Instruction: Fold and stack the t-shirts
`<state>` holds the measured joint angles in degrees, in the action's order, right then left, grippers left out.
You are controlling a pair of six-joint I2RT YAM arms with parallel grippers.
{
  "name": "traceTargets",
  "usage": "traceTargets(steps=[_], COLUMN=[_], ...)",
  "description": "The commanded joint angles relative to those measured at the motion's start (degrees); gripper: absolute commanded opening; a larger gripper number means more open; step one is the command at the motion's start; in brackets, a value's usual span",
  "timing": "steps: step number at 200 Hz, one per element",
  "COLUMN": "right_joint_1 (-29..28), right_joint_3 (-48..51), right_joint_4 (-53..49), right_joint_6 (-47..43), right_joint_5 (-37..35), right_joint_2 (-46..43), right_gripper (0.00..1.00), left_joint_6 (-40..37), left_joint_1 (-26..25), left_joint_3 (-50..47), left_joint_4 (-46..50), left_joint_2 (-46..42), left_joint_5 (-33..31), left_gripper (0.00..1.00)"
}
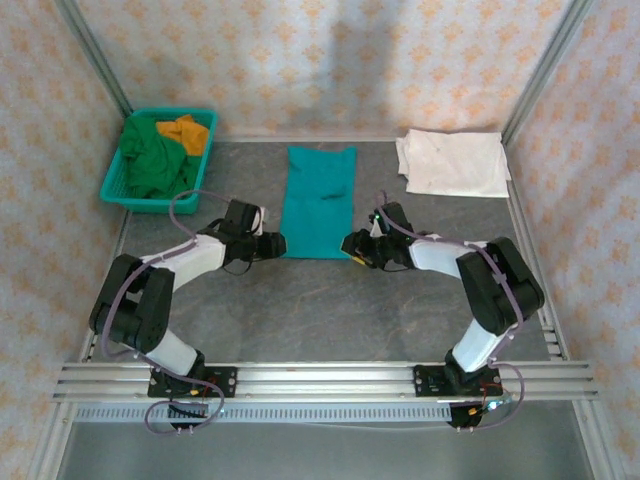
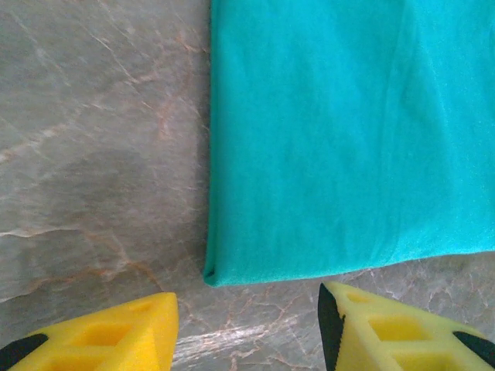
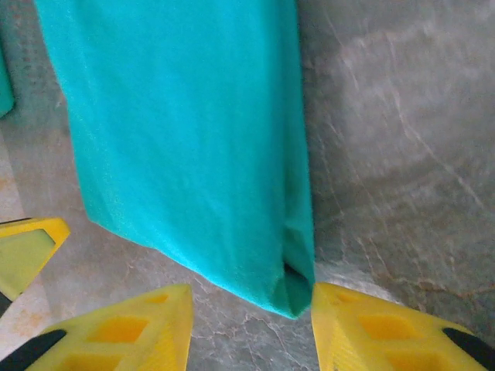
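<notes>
Left gripper (image 1: 272,243) and right gripper (image 1: 352,243), jaws parted and empty, at the near corners of the teal t-shirt (image 1: 318,200).

Through my left wrist camera, my yellow fingers (image 2: 100,336) stand spread low over the grey table (image 2: 93,154). The shirt's near left corner lies just past them toward 12 o'clock, not between them. My right fingers (image 3: 402,332) are spread the same way, with the shirt's near right corner just beyond their gap. From above, the teal shirt is a long, narrow folded strip at the middle of the table, running toward 12 o'clock from between my two grippers. A white t-shirt (image 1: 452,163) lies at 2 o'clock near the far right corner. At 10 o'clock a teal basket (image 1: 145,203) holds a dark green t-shirt (image 1: 150,165) and an orange t-shirt (image 1: 183,132), both bunched up.
</notes>
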<state>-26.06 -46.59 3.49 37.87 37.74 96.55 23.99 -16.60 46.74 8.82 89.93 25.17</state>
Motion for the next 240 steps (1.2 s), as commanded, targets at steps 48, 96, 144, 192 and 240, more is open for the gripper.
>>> traceTargets(steps=[48, 96, 144, 192, 240], right_joint_1=[-0.65, -0.83, -0.83, -1.09, -1.53], right_joint_3=[-0.18, 0.4, 1.59, 1.76, 0.74], right_joint_4=[10.16, 13.05, 13.18, 6.52, 5.08], right_joint_6=[5.44, 7.37, 9.51, 7.47, 6.25], right_joint_5=[2.08, -0.96, -3.65, -8.35, -8.38], right_joint_2=[4.16, 5.08, 3.1, -0.56, -0.31], right_gripper=[0.46, 0.44, 0.42, 0.39, 0.39], left_joint_6=[-0.17, 0.17, 0.37, 1.38, 1.19], left_joint_1=[-2.55, -2.65, -2.56, -0.76, -0.71], left_joint_3=[3.88, 4.4, 3.15, 3.81, 5.8], left_joint_4=[-2.57, -3.02, -0.91, 3.17, 1.73], left_joint_2=[6.39, 9.69, 5.85, 3.7, 7.48], left_joint_5=[2.24, 0.93, -1.66, -4.07, -3.26], left_gripper=[0.45, 0.38, 0.37, 0.37, 0.38])
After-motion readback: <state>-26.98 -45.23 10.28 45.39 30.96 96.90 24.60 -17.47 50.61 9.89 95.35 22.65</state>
